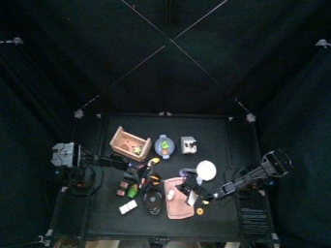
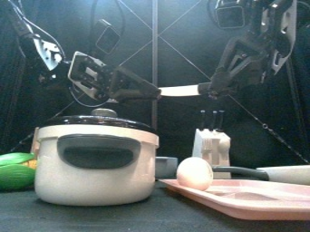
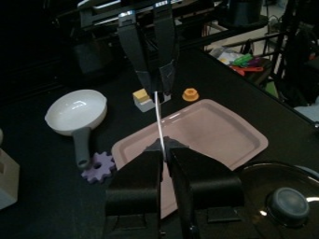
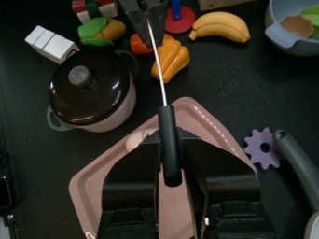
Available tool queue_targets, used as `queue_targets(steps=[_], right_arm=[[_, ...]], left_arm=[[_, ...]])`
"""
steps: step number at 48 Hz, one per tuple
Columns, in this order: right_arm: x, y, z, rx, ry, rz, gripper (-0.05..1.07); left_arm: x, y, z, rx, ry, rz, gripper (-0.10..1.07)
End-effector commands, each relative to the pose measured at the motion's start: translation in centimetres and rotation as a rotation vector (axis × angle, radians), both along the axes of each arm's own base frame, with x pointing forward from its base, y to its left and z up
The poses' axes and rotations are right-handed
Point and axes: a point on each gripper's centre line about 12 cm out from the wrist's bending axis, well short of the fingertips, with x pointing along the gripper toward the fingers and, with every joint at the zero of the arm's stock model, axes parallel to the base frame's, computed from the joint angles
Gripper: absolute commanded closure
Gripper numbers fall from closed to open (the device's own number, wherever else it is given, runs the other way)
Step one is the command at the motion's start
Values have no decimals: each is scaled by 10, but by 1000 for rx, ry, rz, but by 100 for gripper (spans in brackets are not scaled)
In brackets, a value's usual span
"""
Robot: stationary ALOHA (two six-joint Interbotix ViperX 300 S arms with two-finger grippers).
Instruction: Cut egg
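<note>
Overhead, egg (image 2: pixel 194 171) visible; both claws (image 3: pixel 166 67) (image 4: pixel 147 13) clenched on one knife (image 4: pixel 159 67) above pink tray (image 4: pixel 125 168).

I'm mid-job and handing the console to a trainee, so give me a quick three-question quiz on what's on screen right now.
1. True or false: the egg is already cut in two.
2. What grips the black handle of the knife? A) the right gripper B) a person's hand C) nothing, it lies flat on the table
3. In the front view, what stands just left of the egg?

Key: 1 false, it looks whole. 2 A. 3 the lidded pot.
</note>
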Motion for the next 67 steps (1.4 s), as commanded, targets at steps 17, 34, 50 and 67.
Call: queue_targets(steps=[17,34,50,67], right_arm=[[5,12,-26,100,80,15,63],[6,29,-41,127,126,34,63],[5,39,-58,162,181,18,63],[5,50,-62,175,199,24,63]], left_arm=[[2,-11,-29,-5,77,-29,52],[0,-28,-44,41,160,-64,52],[8,-32,-48,74,195,-64,52],[8,-39,-55,100,235,-74,52]])
